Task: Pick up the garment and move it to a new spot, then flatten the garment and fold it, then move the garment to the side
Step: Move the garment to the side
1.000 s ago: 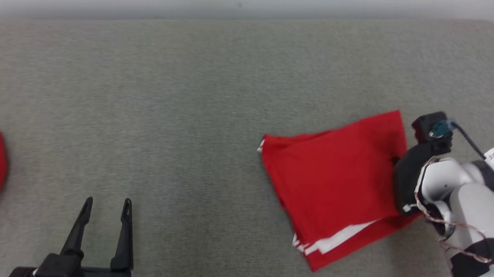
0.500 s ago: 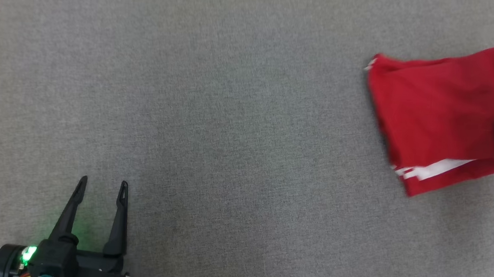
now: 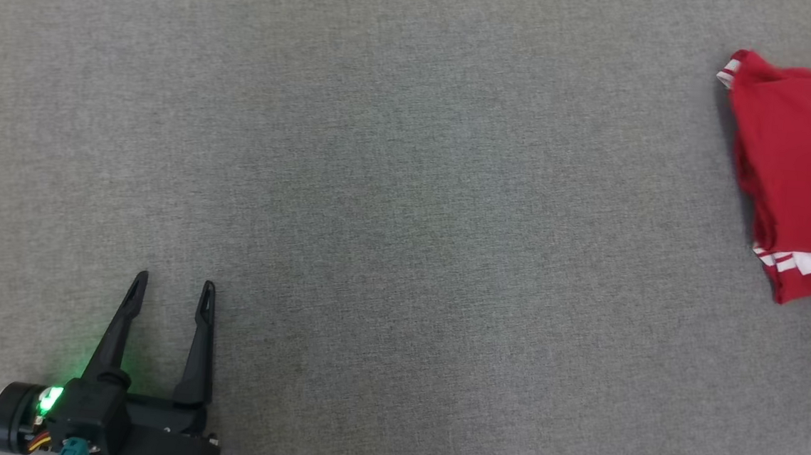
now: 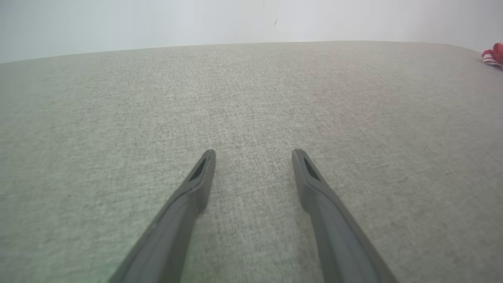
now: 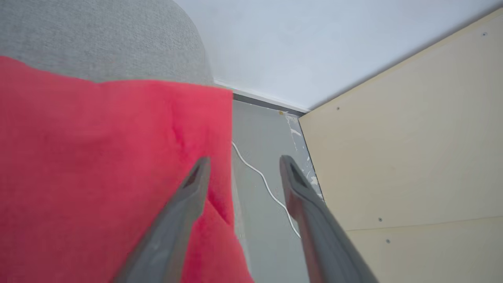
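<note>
Though clamped on the garment [image 5: 98,177] before, the right fingers [image 5: 184,208] now stand apart, like the left fingers [image 4: 193,192].

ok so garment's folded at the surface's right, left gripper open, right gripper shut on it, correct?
No: the right gripper is open; the right wrist view shows its fingers apart at the edge of the garment, gripping nothing. Garment folded at the right of the surface, left gripper open: both correct.
</note>
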Tool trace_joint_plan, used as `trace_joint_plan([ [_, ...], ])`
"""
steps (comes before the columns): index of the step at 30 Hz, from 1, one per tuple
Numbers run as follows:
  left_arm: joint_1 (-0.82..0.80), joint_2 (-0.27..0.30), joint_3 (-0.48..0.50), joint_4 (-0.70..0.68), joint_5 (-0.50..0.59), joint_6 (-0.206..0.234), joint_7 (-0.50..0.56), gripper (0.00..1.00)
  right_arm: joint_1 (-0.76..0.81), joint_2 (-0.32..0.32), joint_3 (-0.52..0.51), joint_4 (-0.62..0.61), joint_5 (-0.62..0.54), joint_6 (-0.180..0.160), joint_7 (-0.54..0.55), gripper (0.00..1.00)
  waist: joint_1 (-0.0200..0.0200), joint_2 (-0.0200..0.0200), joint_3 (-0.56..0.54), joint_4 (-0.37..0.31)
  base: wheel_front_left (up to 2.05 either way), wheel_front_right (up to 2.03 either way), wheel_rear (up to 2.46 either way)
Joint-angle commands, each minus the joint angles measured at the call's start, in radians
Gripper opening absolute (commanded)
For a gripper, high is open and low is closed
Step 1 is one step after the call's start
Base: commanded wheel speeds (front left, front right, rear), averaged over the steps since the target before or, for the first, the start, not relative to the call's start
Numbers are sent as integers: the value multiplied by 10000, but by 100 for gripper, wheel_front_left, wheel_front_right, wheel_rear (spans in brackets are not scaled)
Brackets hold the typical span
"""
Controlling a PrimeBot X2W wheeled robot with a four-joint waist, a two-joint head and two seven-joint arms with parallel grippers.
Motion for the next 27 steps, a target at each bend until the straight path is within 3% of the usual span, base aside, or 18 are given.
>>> trace_joint_plan([
  [1, -105, -32, -5, 79, -85, 24, -24, 100, -41, 58, -105, 227, -46, -27, -226, 100, 0, -1, -94, 134, 0, 0, 0],
  [7, -21, -308, -167, 199, -211, 57, -25, 100, -102, 655, -986, 769, 558, -28, -1981, 100, 0, -1, -757, 535, 0, 0, 0],
  [12, 305, -462, -109, 281, -368, 149, -25, 100, 544, 1477, -401, 426, 1657, -28, -3125, 100, 0, -1, -1701, 829, 0, 0, 0],
  [20, 834, -588, -74, 461, -615, 394, -25, 100, 3028, 2738, 273, -1569, 3039, -28, -4030, 100, 0, -1, -3234, 1457, 0, 0, 0],
  [23, 1064, -615, -103, 550, -699, 491, -25, 100, 4355, 3479, 104, -2726, 2612, -28, -4103, 100, 0, -1, -3737, 1689, 0, 0, 0],
  [27, 1417, -620, 29, 632, -796, 580, -25, 100, 6052, 5041, -304, -4247, 2130, -28, -3780, 100, 0, -1, -4279, 1873, 0, 0, 0],
])
